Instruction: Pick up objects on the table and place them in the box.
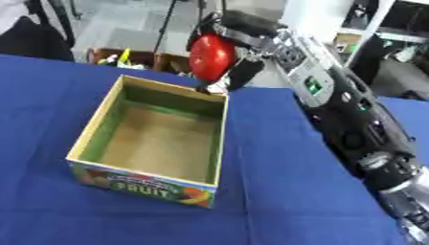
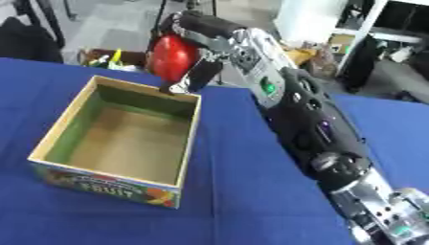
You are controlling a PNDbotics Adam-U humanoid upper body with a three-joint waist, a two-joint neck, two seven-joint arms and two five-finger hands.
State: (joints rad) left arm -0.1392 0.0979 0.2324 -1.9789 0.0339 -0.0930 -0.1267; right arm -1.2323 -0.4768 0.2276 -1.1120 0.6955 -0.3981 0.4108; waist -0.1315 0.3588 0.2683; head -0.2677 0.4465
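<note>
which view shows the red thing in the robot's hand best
The left eye view: the red object shows nearly whole, with the right hand curled over its top and right side, near the far rim of the box. In the right eye view the hand's fingers cover more of its right side.

Blue tablecloth (image 1: 276, 191) is covering the whole work surface, lying flat, running out of frame at 3, 6 and 9 o'clock. Beyond its far edge, grey floor (image 1: 126, 24) is showing toward 12 o'clock. A low brown crate (image 1: 126, 58) is sitting on that floor at about 11 o'clock, just past the cloth's edge, holding small yellow and green items too blurred to name. A dark, rounded shape (image 1: 33, 40) is sitting at 10 o'clock, touching the frame's edge; cannot tell what it is. White shelving (image 2: 368, 28) with cluttered compartments is standing at 1 o'clock, a black mass beside it.
</note>
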